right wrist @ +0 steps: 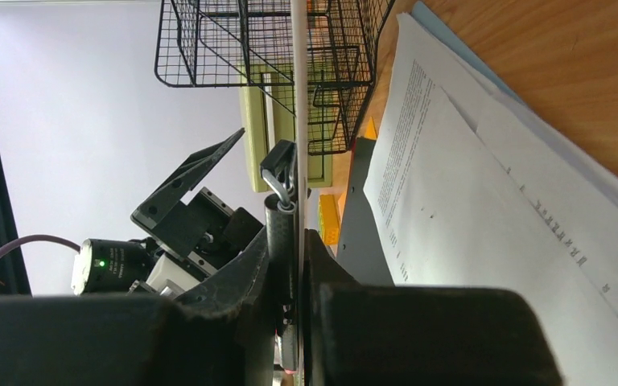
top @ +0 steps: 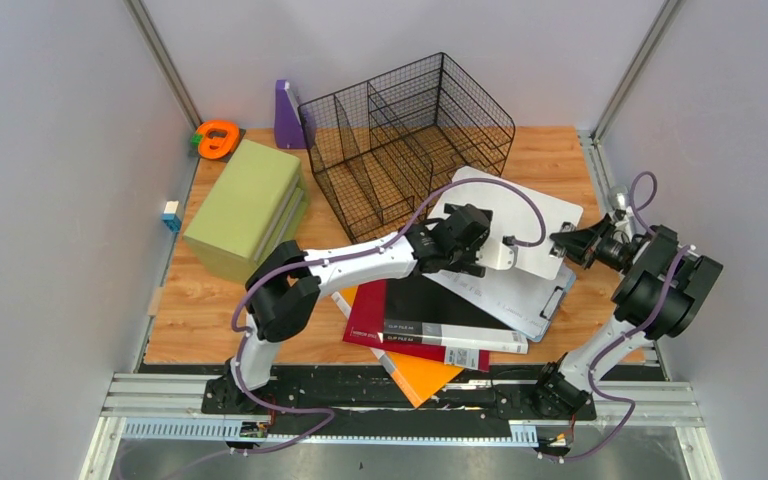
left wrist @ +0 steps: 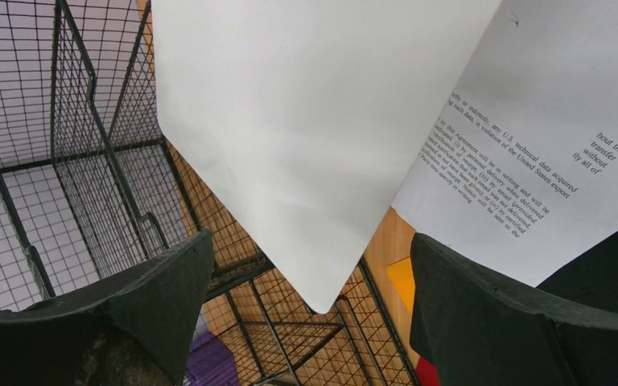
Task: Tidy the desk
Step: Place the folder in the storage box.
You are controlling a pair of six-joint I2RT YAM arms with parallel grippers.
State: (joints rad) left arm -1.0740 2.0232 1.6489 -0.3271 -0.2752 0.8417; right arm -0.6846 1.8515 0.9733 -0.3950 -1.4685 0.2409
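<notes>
light-brown wood-grain counter (top: 550, 150): under everything, walled in grey | black wire-mesh file rack (top: 400, 130): standing at back | left tool (left wrist: 310, 269): jaws wide apart, empty, facing a corner of the flat white clipboard (top: 520, 210) | right tool (right wrist: 298, 241): clamped on its clip end, held aloft | step: filing clipboard | next: probably left tool grips, guides into rack slot

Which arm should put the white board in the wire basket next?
Probably the right. The right gripper is shut on the edge of the white board, holding it raised near the wire basket. The left gripper is open and holds nothing.
</notes>
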